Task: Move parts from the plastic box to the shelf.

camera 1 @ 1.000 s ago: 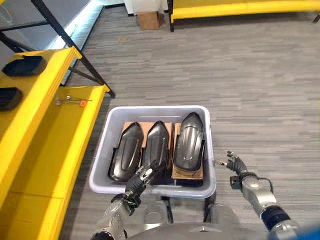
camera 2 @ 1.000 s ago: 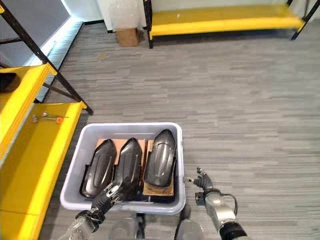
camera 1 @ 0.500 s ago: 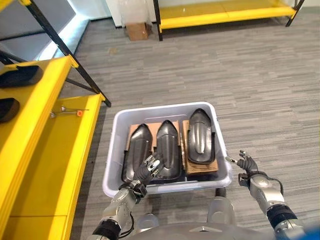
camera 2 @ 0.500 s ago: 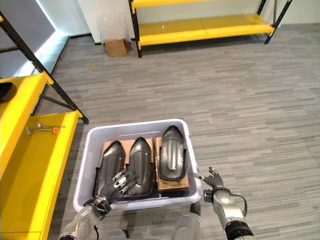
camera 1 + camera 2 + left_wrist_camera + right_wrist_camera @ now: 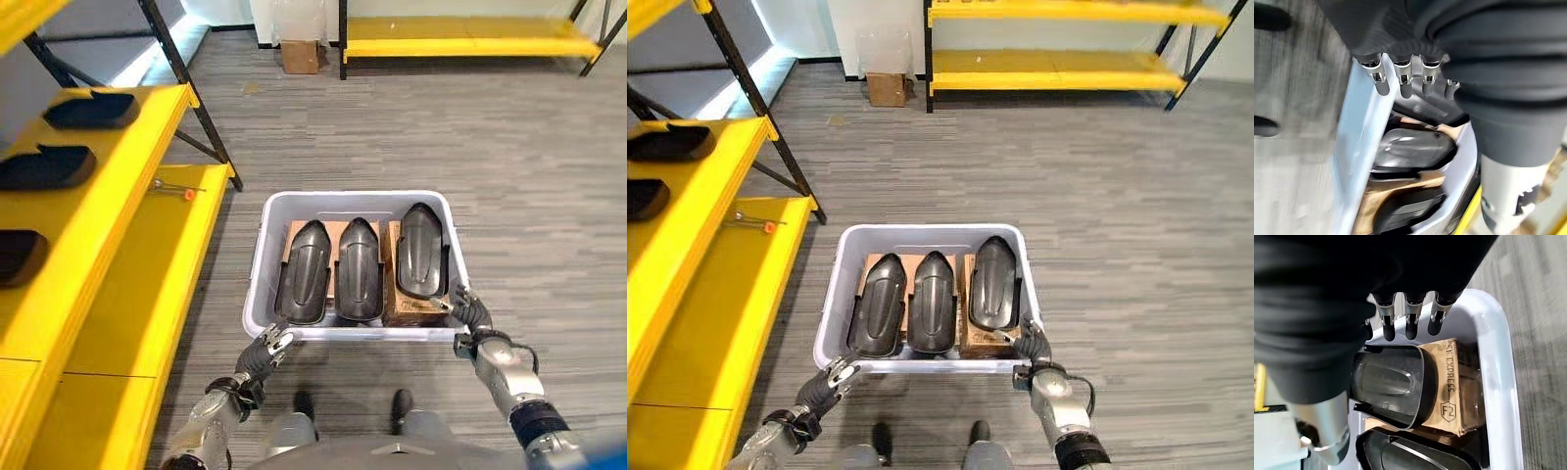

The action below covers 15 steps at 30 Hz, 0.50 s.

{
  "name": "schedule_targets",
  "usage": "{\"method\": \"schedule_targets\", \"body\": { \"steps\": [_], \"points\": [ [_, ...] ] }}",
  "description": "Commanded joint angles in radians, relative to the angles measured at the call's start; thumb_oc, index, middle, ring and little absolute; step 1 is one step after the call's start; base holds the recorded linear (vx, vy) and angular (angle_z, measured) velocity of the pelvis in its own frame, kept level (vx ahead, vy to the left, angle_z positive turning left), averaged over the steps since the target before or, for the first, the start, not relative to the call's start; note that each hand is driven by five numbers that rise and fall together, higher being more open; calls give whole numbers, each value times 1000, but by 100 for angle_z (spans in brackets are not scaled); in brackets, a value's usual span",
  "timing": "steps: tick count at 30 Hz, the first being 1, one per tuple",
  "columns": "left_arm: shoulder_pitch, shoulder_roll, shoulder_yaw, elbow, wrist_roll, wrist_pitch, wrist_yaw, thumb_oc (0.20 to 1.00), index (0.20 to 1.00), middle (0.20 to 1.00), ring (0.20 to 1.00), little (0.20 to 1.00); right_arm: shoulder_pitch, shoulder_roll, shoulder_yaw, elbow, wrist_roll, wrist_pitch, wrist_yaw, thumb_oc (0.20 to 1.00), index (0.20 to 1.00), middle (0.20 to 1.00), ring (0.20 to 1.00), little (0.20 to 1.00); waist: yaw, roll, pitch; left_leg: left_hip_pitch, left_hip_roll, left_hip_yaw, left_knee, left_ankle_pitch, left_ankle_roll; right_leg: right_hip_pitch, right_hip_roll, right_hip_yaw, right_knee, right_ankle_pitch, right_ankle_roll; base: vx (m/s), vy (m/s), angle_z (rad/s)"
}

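A pale grey plastic box stands on the floor in front of me. Three black moulded parts lie side by side in it on cardboard: the left part, the middle part and the right part. My left hand is at the box's near left corner, open, its fingers reaching over the rim. At the near right corner my right hand is open too, with its fingers over the rim beside the right part. Neither hand holds a part.
A yellow shelf runs along my left. Three more black parts lie on its upper level, and small tools on the lower level. A black shelf post, a cardboard box and another yellow shelf stand farther back.
The camera has tilted up and the picture has shifted. My left hand has drawn back from over the parts to the box's near left corner. My right hand has come in to the near right corner.
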Motion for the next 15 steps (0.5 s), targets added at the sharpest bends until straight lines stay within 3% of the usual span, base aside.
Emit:
{"method": "schedule_targets", "body": {
  "steps": [1, 8, 13, 14, 15],
  "points": [
    [-32, 16, -13, -57, -55, -49, -20, 1000, 1000, 1000, 1000, 1000, -13, -23, -15, -29, -23, -8, -25, 1000, 1000, 1000, 1000, 1000, 17, -47, 10, -36, 38, -6, 22, 55, -11, -7, -68, -26, 66, 19, 32, 0, 0, 0],
    [-62, 37, -39, -142, -73, -40, -23, 1000, 1000, 1000, 1000, 1000, -119, -60, -25, 39, 2, -36, -65, 1000, 1000, 1000, 1000, 1000, 50, -36, 40, -78, 40, -17, 34, 61, -18, -38, -72, -40, 70, 21, 29, -29, 24, -1],
    [-112, 93, -31, -350, -146, -42, 4, 1000, 1000, 1000, 1000, 1000, -238, -112, -49, 47, -12, -33, -85, 1000, 1000, 1000, 1000, 1000, 81, -17, 100, -140, 30, -34, 60, 61, -12, -84, -81, -47, 82, 27, 29, -93, 42, 5],
    [-126, 107, -27, -386, -157, -59, 19, 1000, 1000, 1000, 1000, 1000, -265, -121, -51, 49, -18, -30, -87, 1000, 1000, 1000, 1000, 1000, 86, -14, 112, -152, 27, -37, 64, 61, -11, -94, -83, -50, 85, 28, 29, -123, 34, 11],
    [-144, 119, -25, -422, -123, -128, 43, 1000, 1000, 1000, 1000, 1000, -296, -127, -46, 49, -18, -22, -95, 1000, 1000, 1000, 1000, 1000, 92, -12, 126, -164, 25, -40, 66, 62, -11, -105, -84, -52, 88, 29, 29, -103, 28, 9]
  ]
}}
